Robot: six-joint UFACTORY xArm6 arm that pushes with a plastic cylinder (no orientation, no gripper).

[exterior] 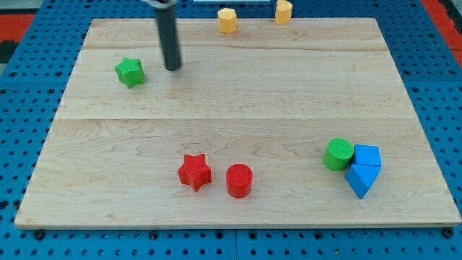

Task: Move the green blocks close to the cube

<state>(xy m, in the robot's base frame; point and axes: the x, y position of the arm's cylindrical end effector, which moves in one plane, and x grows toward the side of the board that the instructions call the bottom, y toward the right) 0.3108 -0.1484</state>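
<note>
No readable text anywhere in the view.

The wooden bench (238, 94), the blue pegboard (29, 123) around it and every coloured block are plain: no letters, labels, brand marks, numbers or signs can be made out on any of them, and the dark rod carries none either.

Robotics lab bench. Pale wooden board (238, 94) sits on blue perforated mounting plate (29, 144) with regular hole grid, typical of test rigs. Small plastic shape blocks scattered on board; dark rod, my tip (173, 68), reaches down from view's top. Red surface at corners.
</note>
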